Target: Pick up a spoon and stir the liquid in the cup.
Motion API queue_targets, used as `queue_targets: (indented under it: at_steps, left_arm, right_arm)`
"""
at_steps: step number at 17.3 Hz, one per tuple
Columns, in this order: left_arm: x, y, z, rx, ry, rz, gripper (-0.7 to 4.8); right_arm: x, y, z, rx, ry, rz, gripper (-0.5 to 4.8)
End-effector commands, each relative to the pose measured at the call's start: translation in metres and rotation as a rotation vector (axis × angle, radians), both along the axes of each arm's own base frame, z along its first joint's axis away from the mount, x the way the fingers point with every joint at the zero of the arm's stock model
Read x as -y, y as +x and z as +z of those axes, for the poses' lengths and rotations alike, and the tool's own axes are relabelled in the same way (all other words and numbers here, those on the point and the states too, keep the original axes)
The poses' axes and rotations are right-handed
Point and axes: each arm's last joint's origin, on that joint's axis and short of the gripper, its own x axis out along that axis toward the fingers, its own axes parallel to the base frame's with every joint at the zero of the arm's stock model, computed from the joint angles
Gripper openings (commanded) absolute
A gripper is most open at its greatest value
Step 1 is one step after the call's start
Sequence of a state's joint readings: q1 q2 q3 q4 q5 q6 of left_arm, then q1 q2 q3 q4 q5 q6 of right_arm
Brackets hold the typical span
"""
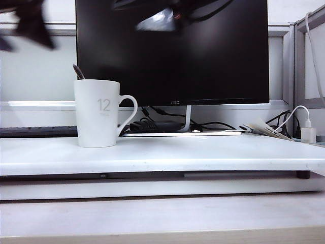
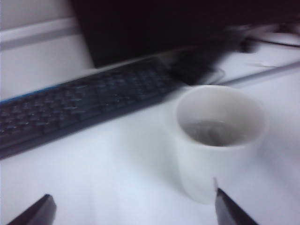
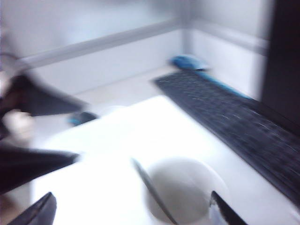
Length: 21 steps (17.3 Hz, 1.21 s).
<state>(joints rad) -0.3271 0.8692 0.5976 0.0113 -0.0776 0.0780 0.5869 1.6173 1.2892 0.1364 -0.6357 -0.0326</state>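
Cup (image 1: 98, 114) upright on counter (image 1: 203, 152), spoon (image 1: 78, 71) leaning inside; left gripper (image 2: 133, 208) and right gripper (image 3: 131, 211) above cup, fingers wide, empty; best pinched at handle tip, lifted little.

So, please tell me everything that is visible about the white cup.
The cup is a tall white mug, ceramic by its look, slightly wider at the rim, with a grey "12" on its side and a loop handle toward the right. It stands upright on the white table. The spoon leans inside it; a darkish liquid shows within. No fingers touch it.
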Motion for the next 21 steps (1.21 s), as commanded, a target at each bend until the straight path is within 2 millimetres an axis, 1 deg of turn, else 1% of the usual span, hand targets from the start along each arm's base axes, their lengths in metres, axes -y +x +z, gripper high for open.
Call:
queue_targets:
  at_steps: [1,2,3,4,6,8,9,12,13,14,15,18,21]
  left_arm:
    - [-0.022,0.012,-0.004,-0.043,-0.064,-0.02,4.79]
    - [-0.027,0.014,-0.005,-0.055,-0.092,-0.036,4.79]
    - [-0.029,0.016,-0.007,-0.09,-0.118,-0.055,4.79]
    - [-0.029,0.017,-0.01,-0.139,-0.095,-0.053,4.79]
    - [-0.026,0.02,-0.011,-0.214,-0.093,-0.093,4.79]
    - [-0.021,0.025,-0.007,-0.276,-0.085,-0.109,4.79]
    - [-0.02,0.027,0.0,-0.283,-0.086,-0.112,4.79]
    - [-0.014,0.029,0.017,-0.241,-0.086,-0.14,4.79]
    - [-0.015,0.029,0.022,-0.228,-0.076,-0.129,4.79]
    - [-0.015,0.029,0.021,-0.236,-0.077,-0.132,4.79]
    - [-0.015,0.028,0.019,-0.264,-0.074,-0.13,4.79]
    - [-0.015,0.025,0.011,-0.353,-0.062,-0.125,4.79]
    - [-0.015,0.025,0.011,-0.346,-0.064,-0.125,4.79]
  right_arm:
    - [-0.027,0.017,0.006,0.029,0.029,0.092,4.04]
    - [-0.033,0.021,0.005,0.025,0.029,0.106,3.96]
    - [-0.043,0.026,0.002,0.004,0.011,0.123,3.95]
    - [-0.056,0.028,-0.003,0.005,-0.038,0.151,3.95]
    - [-0.068,0.029,-0.01,0.014,-0.127,0.158,3.95]
    - [-0.072,0.03,-0.017,-0.013,-0.194,0.156,3.93]
    - [-0.074,0.03,-0.023,-0.017,-0.219,0.148,3.73]
    - [-0.074,0.03,-0.024,0.043,-0.253,0.14,3.66]
    - [-0.076,0.031,-0.025,0.064,-0.256,0.147,3.57]
    - [-0.077,0.033,-0.029,0.093,-0.262,0.153,3.11]
    - [-0.078,0.034,-0.031,0.102,-0.265,0.154,3.01]
    - [-0.082,0.038,-0.041,0.098,-0.27,0.156,3.01]
    - [-0.086,0.042,-0.043,0.135,-0.249,0.145,3.01]
